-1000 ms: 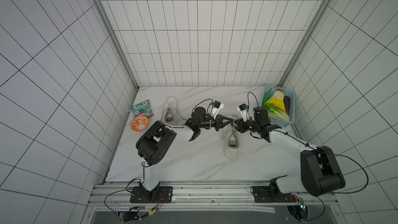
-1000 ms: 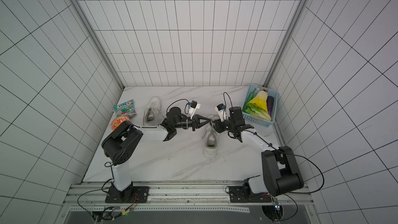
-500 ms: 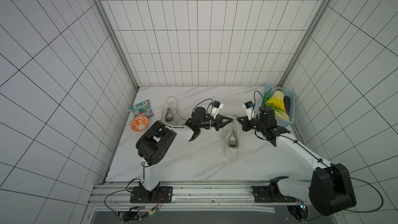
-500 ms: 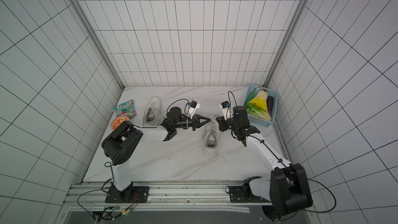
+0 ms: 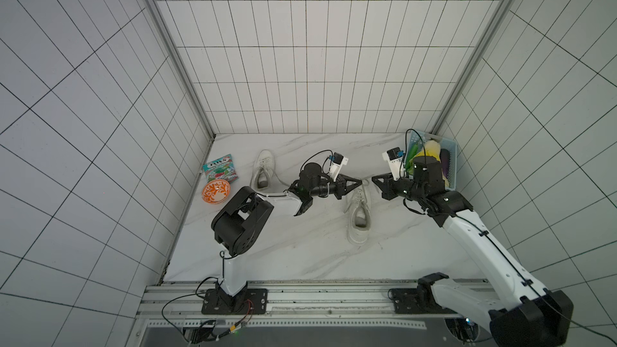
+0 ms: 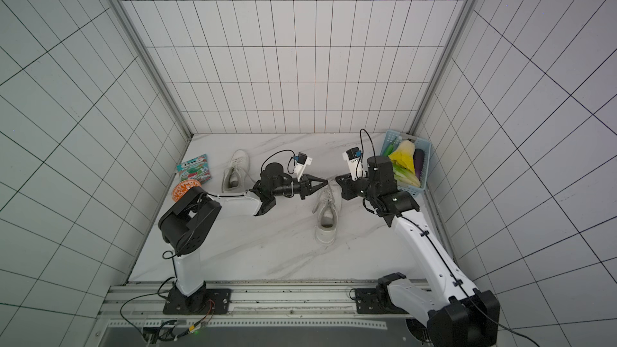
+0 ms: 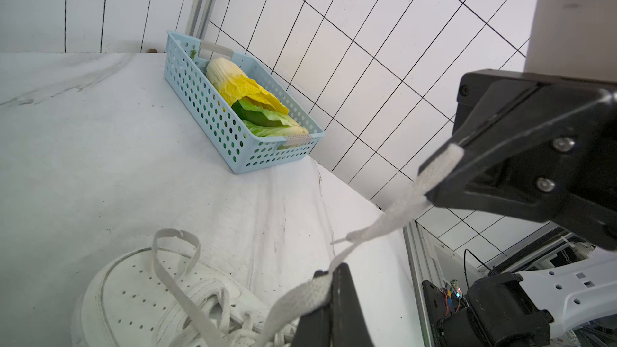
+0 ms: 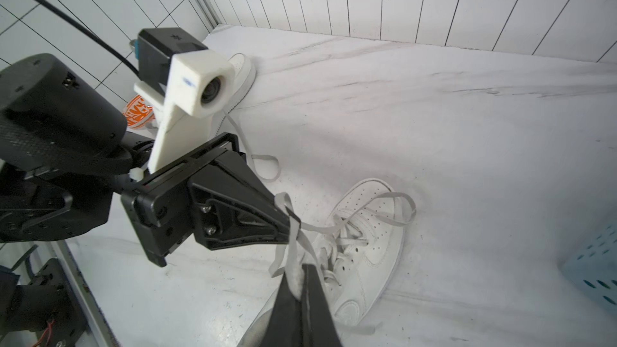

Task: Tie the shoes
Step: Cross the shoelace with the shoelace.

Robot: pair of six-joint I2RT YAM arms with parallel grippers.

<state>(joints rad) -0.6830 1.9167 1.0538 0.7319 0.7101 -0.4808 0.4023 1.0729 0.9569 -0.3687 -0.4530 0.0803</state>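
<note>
Where my pincers meet: left pincer (image 5: 360, 182) and right pincer (image 5: 374, 178) each clamp the lace (image 7: 384, 225), tips close together above the near shoe (image 5: 359, 218), likely to tension it for a knot.
Shoes: near shoe at the table (image 5: 300, 248) middle; far shoe (image 5: 263, 173) near the bowl (image 5: 216, 191), lace trailing.
Basket (image 7: 213, 111): cabbage (image 7: 233, 85), green leaves (image 7: 263, 116), something purple (image 6: 418, 165).
Bowl: looks empty.

White arm links (image 5: 474, 238), black joints (image 5: 240, 218), black left end effector (image 5: 359, 181), thin cables (image 8: 66, 19).
</note>
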